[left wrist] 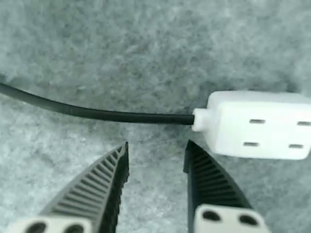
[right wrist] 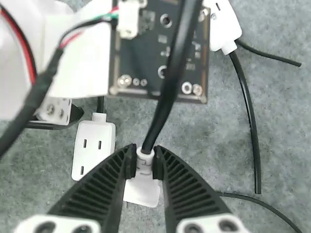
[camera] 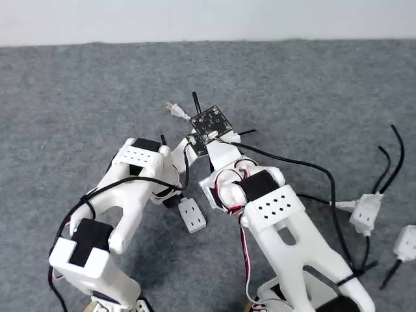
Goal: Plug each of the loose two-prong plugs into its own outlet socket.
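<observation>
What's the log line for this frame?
left gripper: open, near outlet socket | right gripper: shut on white plug | insertion: not done

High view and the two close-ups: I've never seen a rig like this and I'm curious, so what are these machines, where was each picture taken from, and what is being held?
These are two small white robot arms side by side on a grey, felt-like table. The high view comes from a fixed camera looking down over both arms. Each close-up comes from a camera on one arm's wrist, looking along its black two-fingered tool. The left tool is open and hangs over a white outlet socket on a black cord. The right tool is shut on a white plug. More white cord ends lie off to one side.
</observation>
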